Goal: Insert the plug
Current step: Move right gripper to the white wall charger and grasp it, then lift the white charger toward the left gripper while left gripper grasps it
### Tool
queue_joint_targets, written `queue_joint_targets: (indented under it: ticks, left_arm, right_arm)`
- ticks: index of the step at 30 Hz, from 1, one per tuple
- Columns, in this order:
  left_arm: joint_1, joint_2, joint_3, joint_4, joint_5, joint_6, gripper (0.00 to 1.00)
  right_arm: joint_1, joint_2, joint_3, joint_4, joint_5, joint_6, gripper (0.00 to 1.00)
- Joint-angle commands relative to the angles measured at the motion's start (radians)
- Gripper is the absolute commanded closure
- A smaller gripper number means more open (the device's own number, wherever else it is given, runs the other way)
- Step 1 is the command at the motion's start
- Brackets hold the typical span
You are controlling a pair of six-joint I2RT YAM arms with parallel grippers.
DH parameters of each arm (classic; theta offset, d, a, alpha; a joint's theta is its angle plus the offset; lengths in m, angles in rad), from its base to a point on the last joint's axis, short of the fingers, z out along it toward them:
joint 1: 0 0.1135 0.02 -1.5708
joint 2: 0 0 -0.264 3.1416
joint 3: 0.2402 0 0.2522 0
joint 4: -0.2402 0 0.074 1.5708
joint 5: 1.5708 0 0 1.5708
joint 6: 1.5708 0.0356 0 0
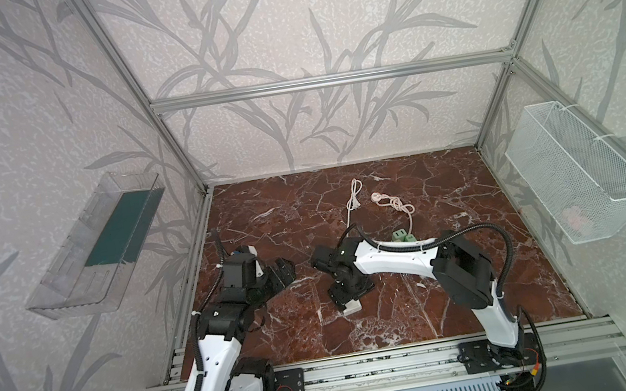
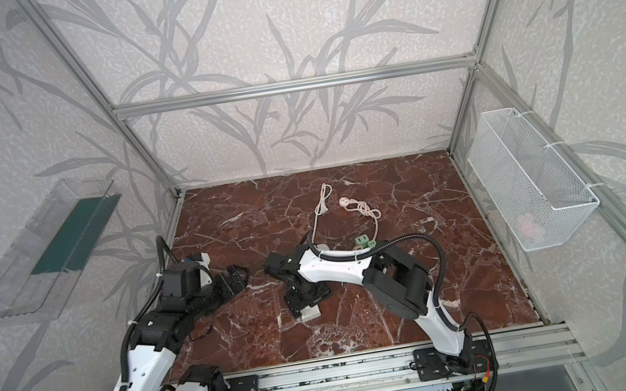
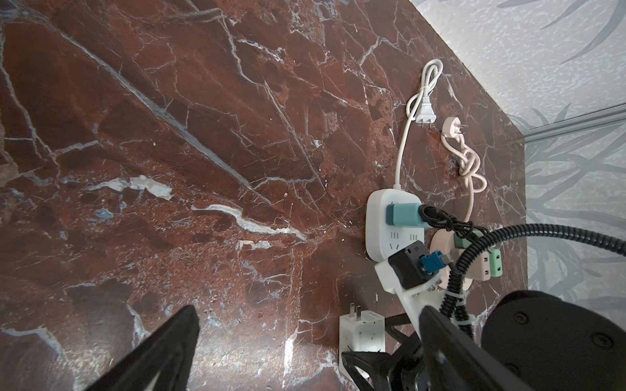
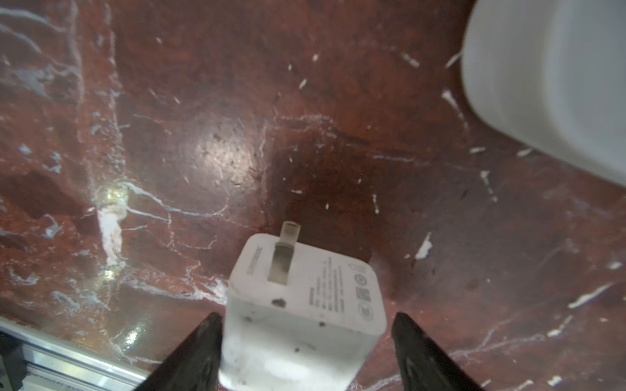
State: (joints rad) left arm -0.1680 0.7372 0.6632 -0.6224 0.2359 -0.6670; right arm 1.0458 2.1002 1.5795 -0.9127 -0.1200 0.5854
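Note:
The plug (image 4: 301, 304), a white cube with two flat prongs, lies on the red marble floor (image 1: 405, 317); it also shows as the plug (image 1: 351, 307) in both top views. My right gripper (image 4: 307, 315) points down over it, open, one finger on each side. One finger (image 4: 206, 335) is at the plug's side and the other finger (image 4: 411, 335) stands about as close to it. The white power strip (image 3: 376, 237) lies just beyond, with a teal adapter (image 3: 404, 215) in it. My left gripper (image 1: 285, 274) hovers open and empty to the left.
A pink round socket block (image 3: 443, 243) with green outlets lies beside the strip. The strip's white cord end (image 3: 423, 115) and a knotted pink cord (image 3: 469, 166) lie farther back. A wire basket (image 1: 577, 174) hangs on the right wall, a clear bin (image 1: 96, 245) on the left.

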Motion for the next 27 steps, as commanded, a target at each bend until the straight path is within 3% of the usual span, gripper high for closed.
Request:
queue_joint_targets:
  ticks: [1,5,8,11,12,13,21,27]
  left_arm:
    - [0.001,-0.016,0.0,0.029,0.005,-0.009,0.02]
    - [0.002,-0.055,-0.028,0.038,0.003,-0.016,0.02]
    - [0.002,-0.085,-0.045,0.036,0.005,-0.023,0.02]
    - [0.002,-0.103,-0.051,0.035,0.02,-0.024,0.03]
    - [0.002,-0.103,-0.049,0.034,0.034,-0.019,0.04]
    - [0.002,-0.098,-0.041,0.023,0.043,-0.015,0.05]
    - [-0.006,0.016,0.047,-0.112,0.23,-0.043,0.18]
    - [-0.063,0.01,0.025,-0.048,0.34,-0.162,0.22]
  right_arm:
    - [-0.004,0.01,-0.026,0.022,-0.055,-0.021,0.24]
    - [-0.004,-0.001,-0.075,0.063,-0.082,-0.023,0.28]
    - [-0.004,-0.018,-0.111,0.086,-0.097,-0.03,0.38]
    - [-0.007,-0.051,-0.146,0.1,-0.109,-0.037,0.7]
    - [-0.013,-0.069,-0.159,0.104,-0.118,-0.046,0.9]
    - [-0.014,-0.093,-0.173,0.104,-0.127,-0.06,1.0]
    - [-0.096,-0.375,-0.292,0.148,-0.09,-0.266,1.0]
    - [-0.096,-0.464,-0.287,0.173,-0.108,-0.326,1.0]
